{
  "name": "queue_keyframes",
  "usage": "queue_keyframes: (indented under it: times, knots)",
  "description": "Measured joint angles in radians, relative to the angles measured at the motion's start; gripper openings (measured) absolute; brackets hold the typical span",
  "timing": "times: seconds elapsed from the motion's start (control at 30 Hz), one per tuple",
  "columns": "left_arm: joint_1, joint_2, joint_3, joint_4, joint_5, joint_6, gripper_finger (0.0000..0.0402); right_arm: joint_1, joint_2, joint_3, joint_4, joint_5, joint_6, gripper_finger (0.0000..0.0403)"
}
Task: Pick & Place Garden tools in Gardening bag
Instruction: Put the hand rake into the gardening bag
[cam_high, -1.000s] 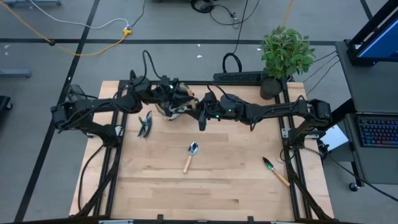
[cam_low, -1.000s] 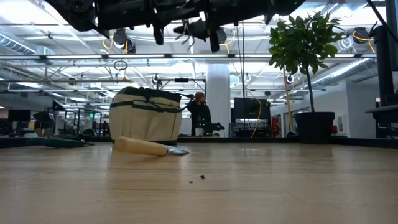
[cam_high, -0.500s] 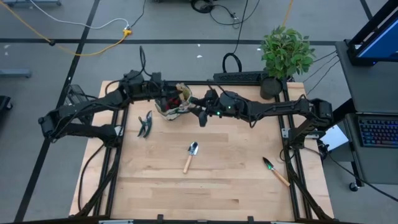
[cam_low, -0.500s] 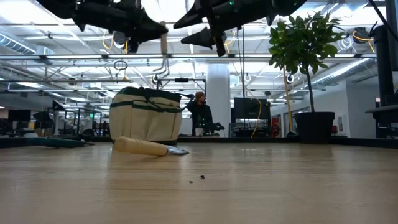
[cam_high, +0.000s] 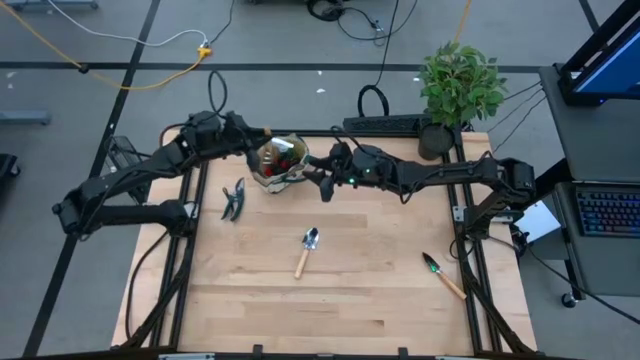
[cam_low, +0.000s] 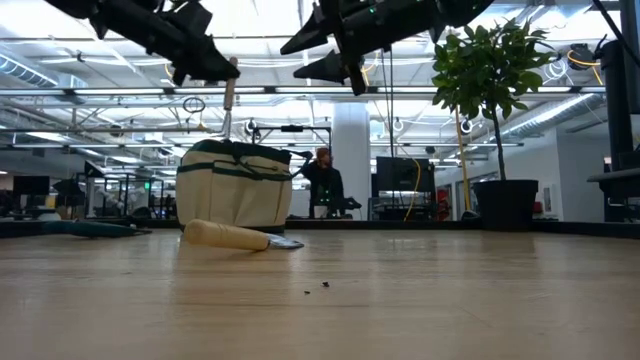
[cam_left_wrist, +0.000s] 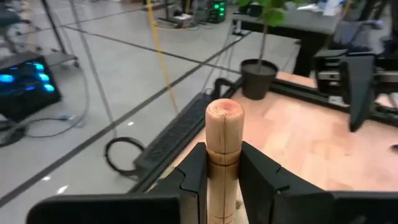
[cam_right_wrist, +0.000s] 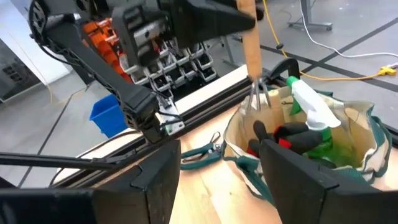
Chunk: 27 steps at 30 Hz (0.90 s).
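While my left gripper (cam_high: 252, 141) clamps the rake (cam_left_wrist: 223, 155) by its stiff, light wooden handle just above the gardening bag (cam_high: 279, 163), the low view shows it hanging tines-down. My right gripper (cam_right_wrist: 217, 180) gapes empty beside the bag.

- beige gardening bag (cam_right_wrist: 354, 134), dark green trim, just beyond right gripper (cam_right_wrist: 217, 174)
- green spray bottle (cam_right_wrist: 314, 115), red-black gloves (cam_right_wrist: 283, 134) inside
- pale wood handle (cam_left_wrist: 222, 155) between black left gripper (cam_left_wrist: 222, 171) fingers
- dark shears (cam_high: 234, 199)
- green-bladed trowel (cam_high: 441, 274)
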Motion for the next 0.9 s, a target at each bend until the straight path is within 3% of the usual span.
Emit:
queue_keyframes:
  times: [0.23, 0.7, 0.9]
  knots:
    - [0.020, -0.007, 0.000, -0.108, -0.015, -0.011, 0.0065, -0.007, 0.000, 0.000, -0.002, 0.000, -0.001, 0.0214]
    - [0.039, 0.089, -0.001, 0.025, -0.003, 0.041, 0.0065, -0.006, 0.000, 0.000, -0.003, 0.000, 0.025, 0.0215]
    - [0.064, 0.095, 0.000, 0.003, 0.019, 0.037, 0.0065, -0.006, 0.000, 0.000, -0.004, 0.000, 0.027, 0.0215]
